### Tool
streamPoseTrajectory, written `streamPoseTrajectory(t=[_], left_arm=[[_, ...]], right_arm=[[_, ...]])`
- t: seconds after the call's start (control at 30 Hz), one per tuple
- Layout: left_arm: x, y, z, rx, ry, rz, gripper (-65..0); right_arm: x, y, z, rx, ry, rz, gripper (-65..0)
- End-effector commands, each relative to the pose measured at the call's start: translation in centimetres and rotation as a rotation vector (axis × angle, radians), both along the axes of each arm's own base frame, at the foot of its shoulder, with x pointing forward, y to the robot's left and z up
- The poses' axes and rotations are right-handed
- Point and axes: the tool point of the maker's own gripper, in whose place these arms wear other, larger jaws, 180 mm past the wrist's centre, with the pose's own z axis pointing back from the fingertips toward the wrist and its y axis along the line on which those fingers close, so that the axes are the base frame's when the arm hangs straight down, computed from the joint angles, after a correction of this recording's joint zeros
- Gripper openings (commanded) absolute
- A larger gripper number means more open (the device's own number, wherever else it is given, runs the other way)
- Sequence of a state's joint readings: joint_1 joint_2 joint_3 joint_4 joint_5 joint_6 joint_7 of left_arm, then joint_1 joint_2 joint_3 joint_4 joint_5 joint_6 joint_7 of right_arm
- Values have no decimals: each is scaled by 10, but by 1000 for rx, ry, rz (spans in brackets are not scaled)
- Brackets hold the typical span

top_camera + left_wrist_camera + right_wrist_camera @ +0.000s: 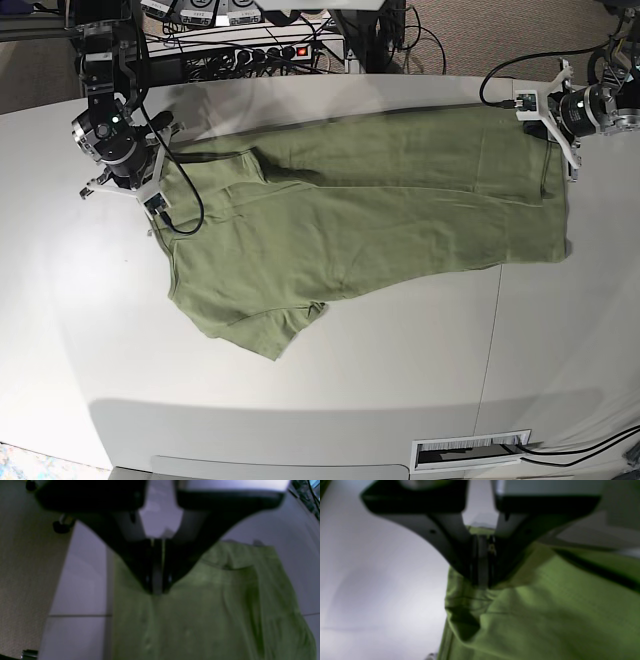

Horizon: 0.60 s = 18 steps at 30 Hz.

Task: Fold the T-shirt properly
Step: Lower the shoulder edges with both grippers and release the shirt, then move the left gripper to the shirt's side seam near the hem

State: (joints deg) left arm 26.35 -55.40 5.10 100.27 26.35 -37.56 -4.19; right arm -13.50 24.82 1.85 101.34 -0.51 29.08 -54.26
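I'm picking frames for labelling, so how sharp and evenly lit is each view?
Left wrist view: dim and soft, the left gripper and T-shirt both blurred. Right wrist view: brighter but just as blurred, with glare on the table beside the right gripper. Base view: sharp and evenly lit, with soft shadows along the table's near edge.

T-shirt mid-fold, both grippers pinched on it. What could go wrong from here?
1. The right gripper and left gripper each pinch only a thin bit of T-shirt edge; either could slip out under tension.
2. The near sleeve lies loose and bunched, so it may fold in crooked.
3. The cable beside the right gripper trails over the cloth and may snag.
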Motion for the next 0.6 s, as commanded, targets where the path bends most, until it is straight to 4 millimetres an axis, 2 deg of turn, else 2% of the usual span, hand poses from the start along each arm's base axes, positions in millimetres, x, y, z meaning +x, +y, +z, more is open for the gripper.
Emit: streamPoseTrajectory(t=[0.0, 0.2, 0.33, 0.43, 0.57], left_arm=[[-7, 3, -1, 12, 32, -17, -650], [-9, 8, 1, 26, 49, -30, -650], [-13, 8, 3, 6, 68, -18, -650], [-24, 11, 1, 20, 96, -33, -650], [-39, 13, 2, 33, 131, -64, -650]], right_arm=[[-11, -8, -3, -32, 64, -5, -650], [-41, -15, -15, -72, 168, -25, -650], [-63, -7, -14, -77, 195, 3, -650], [-79, -2, -10, -95, 203, 32, -650], [-81, -6, 1, -129, 167, 38, -650]])
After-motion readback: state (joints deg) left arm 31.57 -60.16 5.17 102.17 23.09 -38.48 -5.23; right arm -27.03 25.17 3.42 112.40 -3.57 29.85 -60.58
